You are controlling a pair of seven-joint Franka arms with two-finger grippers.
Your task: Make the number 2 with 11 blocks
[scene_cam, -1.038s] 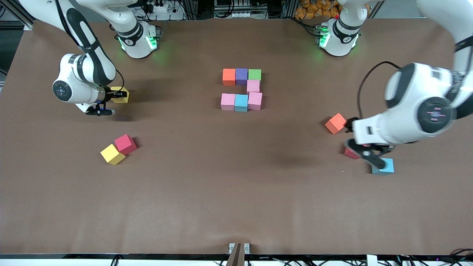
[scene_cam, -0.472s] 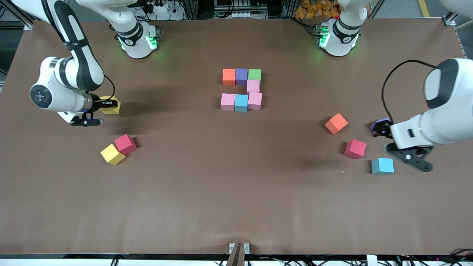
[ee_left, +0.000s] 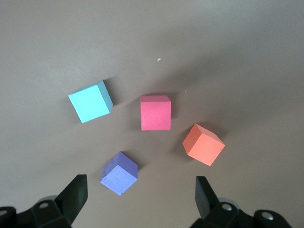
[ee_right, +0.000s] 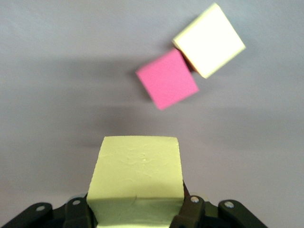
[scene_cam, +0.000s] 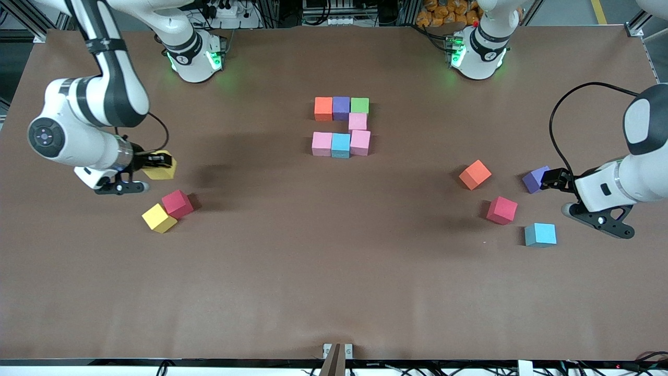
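Seven blocks form part of the number 2 [scene_cam: 341, 125] mid-table: an orange, purple and green row, one pink below the green, then a pink, light blue, pink row. My right gripper [scene_cam: 156, 162] is shut on a yellow block [scene_cam: 163, 167] [ee_right: 137, 178], held over the table close to a loose red block [scene_cam: 177, 203] [ee_right: 167, 79] and a yellow block [scene_cam: 158, 218] [ee_right: 209, 40]. My left gripper [scene_cam: 552, 179] [ee_left: 140, 199] hangs open high above a purple block [scene_cam: 535, 179] [ee_left: 119, 173], which shows between its fingers, untouched.
Toward the left arm's end lie an orange block [scene_cam: 475, 174] [ee_left: 203, 144], a red block [scene_cam: 501, 210] [ee_left: 155, 112] and a light blue block [scene_cam: 540, 234] [ee_left: 89, 101], all close to the purple one. The arm bases stand along the table's back edge.
My right gripper has carried the yellow block up and toward the loose red and yellow pair. My left gripper has swung off the red and light blue blocks to the purple one, still open.
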